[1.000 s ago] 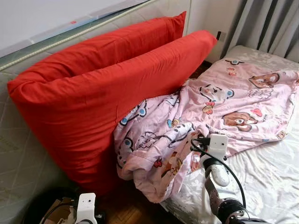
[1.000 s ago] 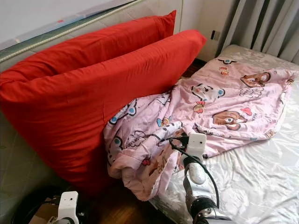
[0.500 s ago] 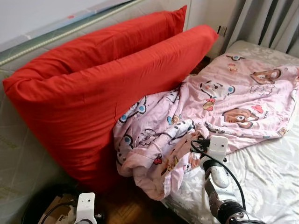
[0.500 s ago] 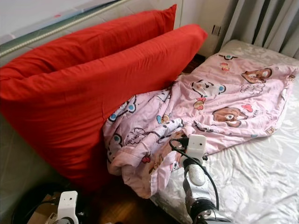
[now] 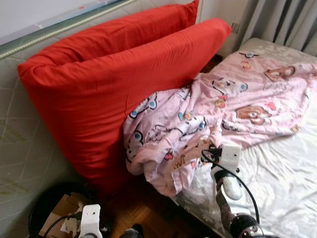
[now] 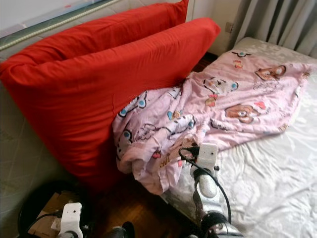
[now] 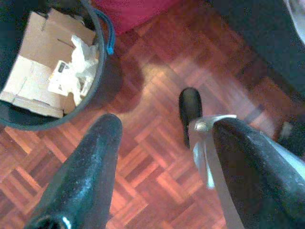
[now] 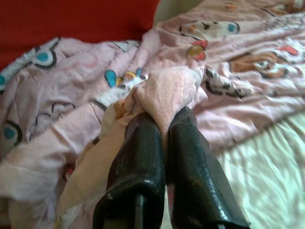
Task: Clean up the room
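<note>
A bunched fold of the soft, light blanket [image 8: 162,90] is pinched by the closed right gripper [image 8: 164,124] at the bed [image 5: 287,183] edge; the left gripper [image 7: 162,157] hangs open, empty.

Our head camera sits higher and further back than a second ago, so more parquet floor [image 5: 153,218] shows beside the bed and the black bin [image 5: 47,213] of cardboard comes further into sight. Against the red pillows [image 5: 114,84], the bunched near edge of the pink cartoon blanket [image 5: 168,144] hangs over the mattress side and its fold looks more drawn out toward our right gripper [image 8: 164,121]. Part of this shift may simply be our camera's move.
</note>
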You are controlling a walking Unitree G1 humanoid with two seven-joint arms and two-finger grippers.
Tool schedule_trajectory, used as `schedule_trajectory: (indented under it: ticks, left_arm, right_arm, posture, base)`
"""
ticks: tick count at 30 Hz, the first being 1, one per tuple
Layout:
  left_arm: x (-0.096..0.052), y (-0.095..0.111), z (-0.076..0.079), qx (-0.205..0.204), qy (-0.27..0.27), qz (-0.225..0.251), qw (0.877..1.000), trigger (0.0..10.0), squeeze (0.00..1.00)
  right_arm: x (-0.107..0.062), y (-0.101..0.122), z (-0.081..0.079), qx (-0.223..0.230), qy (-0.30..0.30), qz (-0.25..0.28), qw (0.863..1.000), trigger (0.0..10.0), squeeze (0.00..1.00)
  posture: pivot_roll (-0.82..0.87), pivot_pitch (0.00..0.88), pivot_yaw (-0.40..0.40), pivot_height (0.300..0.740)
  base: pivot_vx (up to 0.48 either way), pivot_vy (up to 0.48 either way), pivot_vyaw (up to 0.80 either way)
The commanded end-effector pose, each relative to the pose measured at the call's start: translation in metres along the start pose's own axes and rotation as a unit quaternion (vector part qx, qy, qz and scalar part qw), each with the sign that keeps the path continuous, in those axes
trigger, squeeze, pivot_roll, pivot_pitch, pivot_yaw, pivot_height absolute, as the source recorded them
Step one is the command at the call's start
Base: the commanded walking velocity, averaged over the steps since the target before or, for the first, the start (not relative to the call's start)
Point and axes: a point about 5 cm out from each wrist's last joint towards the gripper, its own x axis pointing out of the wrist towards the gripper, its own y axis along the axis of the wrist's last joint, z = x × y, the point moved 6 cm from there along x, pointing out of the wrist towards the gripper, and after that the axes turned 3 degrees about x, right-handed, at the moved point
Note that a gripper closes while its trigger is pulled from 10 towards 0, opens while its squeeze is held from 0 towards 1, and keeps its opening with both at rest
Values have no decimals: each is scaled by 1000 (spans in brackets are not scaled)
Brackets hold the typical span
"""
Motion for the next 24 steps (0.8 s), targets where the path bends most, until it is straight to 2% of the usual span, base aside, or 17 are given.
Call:
schedule_trajectory:
  ticks: [1,5,9,11,18,24]
  left_arm:
    - [-4,-19,-4,-1,4,-22,1000,10000,0]
    - [-4,-19,-3,-1,3,-22,1000,10000,0]
    - [-4,-19,-3,1,3,-22,1000,10000,0]
    - [-4,-18,-3,2,2,-22,1000,10000,0]
    - [-4,-18,-3,4,0,-21,1000,10000,0]
    - [-4,-18,-3,4,0,-21,1000,10000,0]
  right_arm:
    - [2,5,-5,-4,6,8,1000,10000,0]
    - [3,7,-2,-6,-2,12,1000,10000,0]
    - [3,11,10,-17,-31,21,999,10000,0]
    - [3,14,10,-32,-31,28,999,10000,0]
    - [4,18,14,-34,-47,38,998,10000,0]
    - [3,23,20,-53,-64,49,995,10000,0]
  posture:
    - [33,164,37,740]
    - [36,161,35,740]
    - [35,161,36,740]
    - [34,161,36,740]
    - [36,161,36,740]
    - [35,162,37,740]
  base:
    - [-289,0,0]
    - [-288,0,0]
    - [-288,0,0]
    - [-287,0,0]
    - [-287,0,0]
    - [-288,0,0]
